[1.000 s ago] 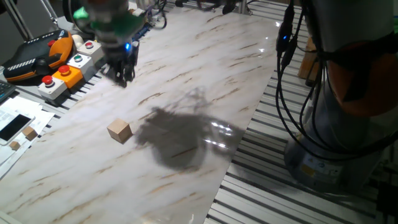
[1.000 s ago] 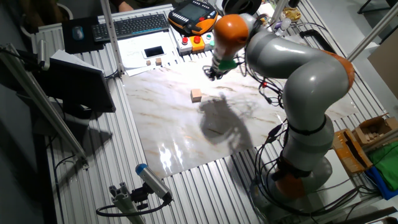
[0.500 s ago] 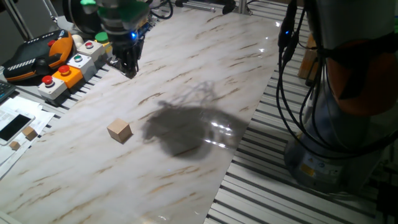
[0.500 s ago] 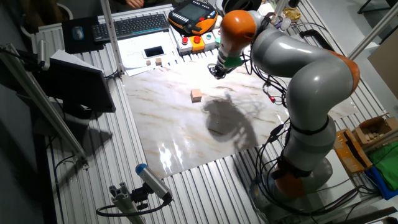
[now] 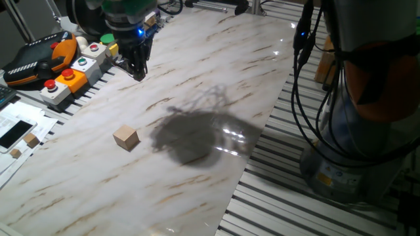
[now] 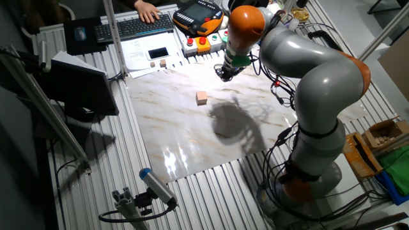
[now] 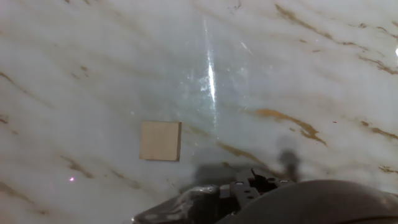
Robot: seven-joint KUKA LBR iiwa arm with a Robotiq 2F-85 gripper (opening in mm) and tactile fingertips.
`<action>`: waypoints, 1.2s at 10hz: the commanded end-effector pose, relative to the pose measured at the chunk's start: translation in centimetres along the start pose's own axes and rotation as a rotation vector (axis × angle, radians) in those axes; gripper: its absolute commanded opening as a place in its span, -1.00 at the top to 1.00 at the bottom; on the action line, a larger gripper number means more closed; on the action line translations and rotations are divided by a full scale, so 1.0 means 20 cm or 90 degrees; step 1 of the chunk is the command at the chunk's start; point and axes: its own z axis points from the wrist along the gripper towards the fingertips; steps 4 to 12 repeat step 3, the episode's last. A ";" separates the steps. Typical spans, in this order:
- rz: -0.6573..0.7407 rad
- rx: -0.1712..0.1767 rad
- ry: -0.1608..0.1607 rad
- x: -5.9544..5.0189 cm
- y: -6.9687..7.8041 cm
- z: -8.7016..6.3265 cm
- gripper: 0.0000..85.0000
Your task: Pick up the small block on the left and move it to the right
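Though unmarked, small block alone.

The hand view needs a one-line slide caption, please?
Small light-tan wooden cube lying alone on glossy white marbled tabletop.

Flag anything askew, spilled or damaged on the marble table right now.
Nothing stands out. The small block sits flat and intact on the marble table, apart from everything else. The gripper hangs above the surface well away from it, near the button boxes. No spill or damage shows; the dark patch is the arm's shadow.
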 end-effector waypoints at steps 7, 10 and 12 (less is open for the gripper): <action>-0.005 0.001 0.004 0.00 0.00 0.00 0.98; -0.005 0.001 0.004 0.00 0.00 0.00 0.98; -0.005 0.001 0.004 0.00 0.00 0.00 0.98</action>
